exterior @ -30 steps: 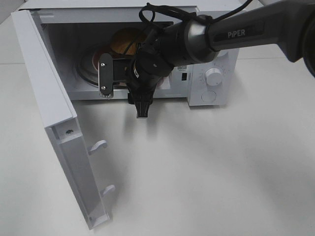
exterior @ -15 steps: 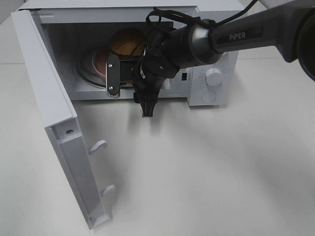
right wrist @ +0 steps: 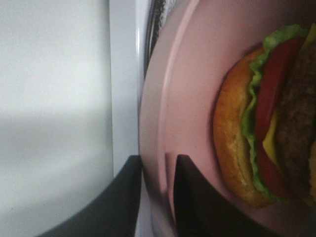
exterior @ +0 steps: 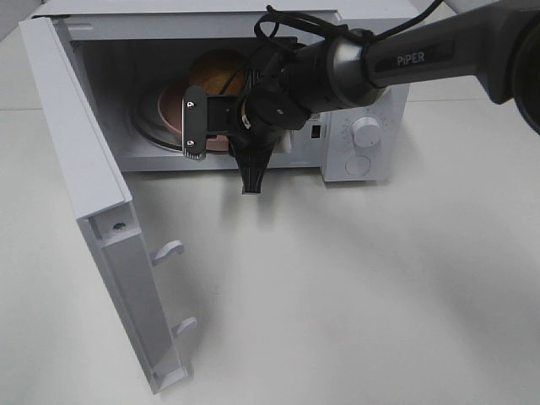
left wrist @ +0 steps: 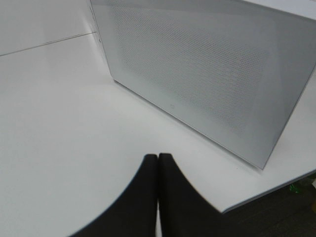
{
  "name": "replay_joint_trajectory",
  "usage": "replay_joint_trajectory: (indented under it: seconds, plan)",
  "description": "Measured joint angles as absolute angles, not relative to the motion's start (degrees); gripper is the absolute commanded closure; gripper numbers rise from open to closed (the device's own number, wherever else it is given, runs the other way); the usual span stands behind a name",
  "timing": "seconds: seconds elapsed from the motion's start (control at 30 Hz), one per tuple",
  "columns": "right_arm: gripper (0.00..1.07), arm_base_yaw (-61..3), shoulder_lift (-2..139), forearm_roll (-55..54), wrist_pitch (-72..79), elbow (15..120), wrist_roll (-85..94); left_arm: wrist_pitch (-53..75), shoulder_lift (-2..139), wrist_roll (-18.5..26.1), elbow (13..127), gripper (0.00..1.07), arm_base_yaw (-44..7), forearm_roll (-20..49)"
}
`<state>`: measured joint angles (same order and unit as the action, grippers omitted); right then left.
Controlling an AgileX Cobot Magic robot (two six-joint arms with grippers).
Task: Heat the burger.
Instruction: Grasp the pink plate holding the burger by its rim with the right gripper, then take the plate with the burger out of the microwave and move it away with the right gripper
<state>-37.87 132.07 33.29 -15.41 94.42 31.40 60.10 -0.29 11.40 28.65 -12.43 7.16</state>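
The dark grey tubular right arm [exterior: 439, 51] carries white "PiPER" lettering and a silver metal ring near the wrist. Black cables [exterior: 283, 25] loop at its twelve o'clock. A flat dark metal finger plate [exterior: 195, 126], dotted with small screws, sits at its nine o'clock.

A white microwave [exterior: 363, 110] stands at the twelve o'clock side of the white table [exterior: 363, 287], its door [exterior: 93, 211] swung wide open toward eight o'clock, showing two hook latches [exterior: 173, 287] on its inner edge. Inside the cavity a pink round plate [exterior: 164, 105] lies on the round turntable [exterior: 139, 126]. On the control panel at the cavity's three o'clock side sit a round dial [exterior: 366, 132] and, just below it at six o'clock, a round button [exterior: 359, 164]. The door's outer face is finely perforated [left wrist: 197, 64].
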Motion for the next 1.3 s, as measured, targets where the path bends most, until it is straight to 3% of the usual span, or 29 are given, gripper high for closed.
replay_joint_trajectory:
  seconds: [0.03,0.1,0.73,1.3]
  plan:
    - [1.04,-37.87,132.07,33.63,-15.41,94.48,31.4,60.1,-0.29,11.4,28.65,1.06,-12.43,7.16]
    - [1.07,-38.04,132.07,33.69,-15.18,94.48,31.28,60.1,-0.29,11.4,28.65,1.06,-12.43,7.16]
    - [1.07,-38.5,131.84,33.23,-16.1,94.48,31.74,60.1,-0.29,11.4,28.65,1.06,-12.43,7.16]
    - [1.07,-38.5,126.34,17.25,-26.3,93.91,54.14,60.1,-0.29,11.4,28.65,1.06,-12.43,7.16]
